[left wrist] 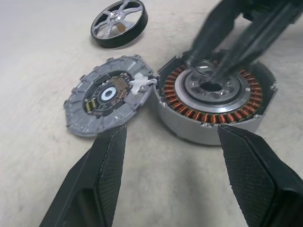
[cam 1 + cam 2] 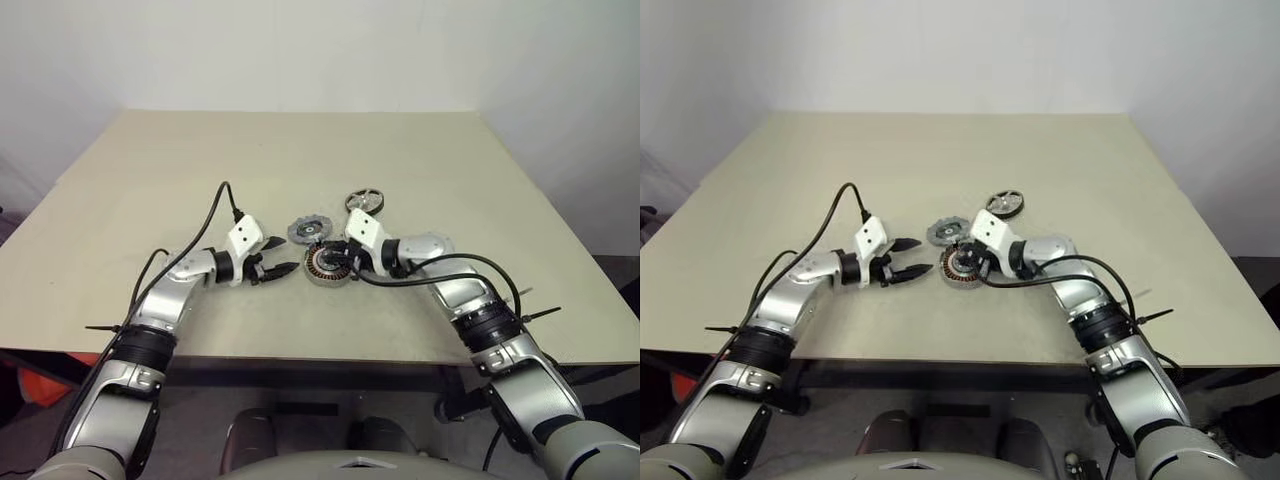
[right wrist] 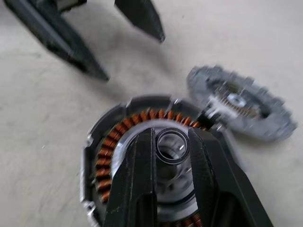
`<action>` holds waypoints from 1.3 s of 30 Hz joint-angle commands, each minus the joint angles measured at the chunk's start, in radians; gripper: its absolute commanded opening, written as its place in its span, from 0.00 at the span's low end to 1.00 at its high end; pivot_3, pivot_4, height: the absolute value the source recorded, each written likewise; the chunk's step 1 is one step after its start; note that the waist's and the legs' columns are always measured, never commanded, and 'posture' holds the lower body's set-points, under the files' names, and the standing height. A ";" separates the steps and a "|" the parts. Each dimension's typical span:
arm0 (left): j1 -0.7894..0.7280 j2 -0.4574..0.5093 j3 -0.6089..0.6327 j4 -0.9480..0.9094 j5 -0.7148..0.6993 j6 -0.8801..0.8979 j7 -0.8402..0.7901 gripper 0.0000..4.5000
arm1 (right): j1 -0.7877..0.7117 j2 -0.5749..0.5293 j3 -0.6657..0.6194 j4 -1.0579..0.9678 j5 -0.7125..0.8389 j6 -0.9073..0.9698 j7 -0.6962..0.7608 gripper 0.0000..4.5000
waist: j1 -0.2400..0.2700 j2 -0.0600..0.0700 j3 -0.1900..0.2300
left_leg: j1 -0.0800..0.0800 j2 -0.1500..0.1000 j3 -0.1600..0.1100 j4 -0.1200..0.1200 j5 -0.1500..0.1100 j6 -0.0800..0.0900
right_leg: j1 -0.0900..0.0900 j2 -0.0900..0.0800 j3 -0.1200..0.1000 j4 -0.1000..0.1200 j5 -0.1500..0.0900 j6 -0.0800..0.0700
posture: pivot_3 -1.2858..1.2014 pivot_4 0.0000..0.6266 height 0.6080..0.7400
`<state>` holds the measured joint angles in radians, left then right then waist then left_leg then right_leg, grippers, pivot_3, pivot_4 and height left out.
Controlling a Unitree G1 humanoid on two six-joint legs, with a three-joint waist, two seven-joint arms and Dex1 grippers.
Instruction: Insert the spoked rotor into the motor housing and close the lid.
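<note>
While the right gripper [image 3: 171,142] is pinching a small ring [image 3: 172,144] over the motor housing [image 1: 213,101], the spoked rotor [image 2: 364,201] is lying just beyond it, nearer this arm; the left gripper [image 2: 280,257] is waiting spread, empty, beside the lid [image 1: 108,94].

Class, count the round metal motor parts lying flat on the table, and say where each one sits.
3: the spoked rotor farthest back, the lid in the middle, the motor housing nearest the robot. None seems hidden.

1 rotor [image 1: 118,22], 1 housing [image 1: 215,101], 1 lid [image 1: 108,95], 1 ring [image 3: 172,145].
</note>
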<state>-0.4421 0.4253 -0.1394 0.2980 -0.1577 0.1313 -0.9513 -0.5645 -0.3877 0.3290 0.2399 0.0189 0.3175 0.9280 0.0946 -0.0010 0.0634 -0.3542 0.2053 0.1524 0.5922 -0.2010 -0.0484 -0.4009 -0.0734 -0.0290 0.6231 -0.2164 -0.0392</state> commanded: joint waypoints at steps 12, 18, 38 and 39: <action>-0.021 0.001 0.014 -0.030 -0.008 -0.008 0.003 0.72 | -0.014 0.003 -0.019 -0.002 -0.002 -0.013 -0.011 0.12 | -0.001 0.000 0.000 | 0.001 0.000 0.000 0.000 0.000 0.000 | 0.000 0.000 0.000 0.000 0.000 0.000 | 0.52 0.00 1.00; -0.020 -0.001 0.015 -0.026 -0.007 -0.008 0.008 0.72 | -0.036 0.005 -0.029 -0.007 -0.002 -0.033 -0.025 0.59 | -0.001 0.000 0.000 | 0.001 0.000 0.000 0.000 0.000 0.000 | 0.000 0.000 0.000 0.000 0.000 0.000 | 0.52 0.00 1.00; -0.021 -0.003 0.015 -0.017 -0.003 -0.015 0.014 0.72 | -0.035 0.000 -0.052 -0.053 0.029 -0.005 -0.019 0.39 | -0.001 0.000 0.000 | 0.001 0.000 0.000 -0.001 0.000 0.000 | 0.000 0.000 0.000 0.000 0.000 0.000 | 0.52 0.00 1.00; -0.020 -0.003 0.015 -0.017 -0.003 -0.015 0.015 0.72 | -0.035 0.002 -0.055 -0.051 0.032 -0.003 -0.020 0.32 | -0.001 0.000 0.000 | 0.001 0.000 0.000 -0.001 0.000 0.000 | 0.000 0.000 0.000 0.000 0.000 0.000 | 0.52 0.00 1.00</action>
<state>-0.4392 0.4216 -0.1390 0.2996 -0.1557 0.1297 -0.9447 -0.5773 -0.3854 0.3084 0.2221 0.0307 0.3161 0.9129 0.0937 -0.0010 0.0634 -0.3535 0.2053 0.1525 0.5912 -0.2009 -0.0486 -0.4010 -0.0733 -0.0289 0.6230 -0.2164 -0.0392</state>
